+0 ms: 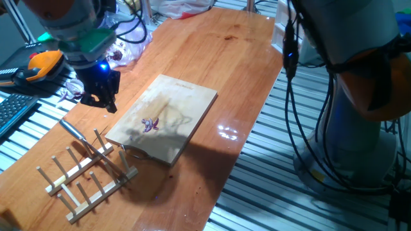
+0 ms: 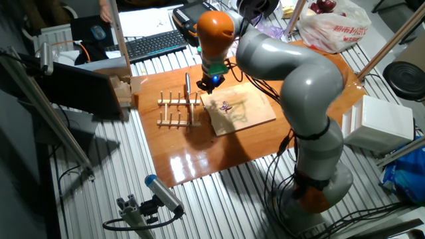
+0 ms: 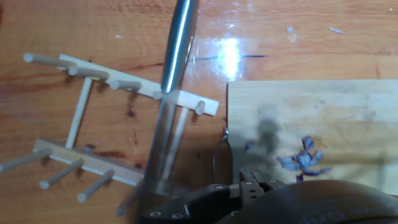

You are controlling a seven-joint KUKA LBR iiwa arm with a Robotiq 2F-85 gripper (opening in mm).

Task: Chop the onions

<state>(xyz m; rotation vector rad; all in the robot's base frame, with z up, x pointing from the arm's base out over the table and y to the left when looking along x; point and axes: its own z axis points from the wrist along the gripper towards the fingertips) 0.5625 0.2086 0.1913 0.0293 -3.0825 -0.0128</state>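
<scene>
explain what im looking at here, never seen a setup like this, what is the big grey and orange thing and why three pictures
The big grey and orange thing is a robot arm standing beside a long wooden table. At its end is a black two-finger gripper, its hand.

Two pictures come from fixed cameras looking at the table from different sides. The third comes from a camera on the hand itself, looking down along the fingers, so it shows the table close up.

On the table lies a pale rectangular wooden cutting board with a few small purple onion bits on it. Beside the board stands a wooden rack of pegs, with a long silver metal tool, probably a knife, resting in it.

The gripper hovers near the rack and seems to hold nothing; it is shut.
</scene>
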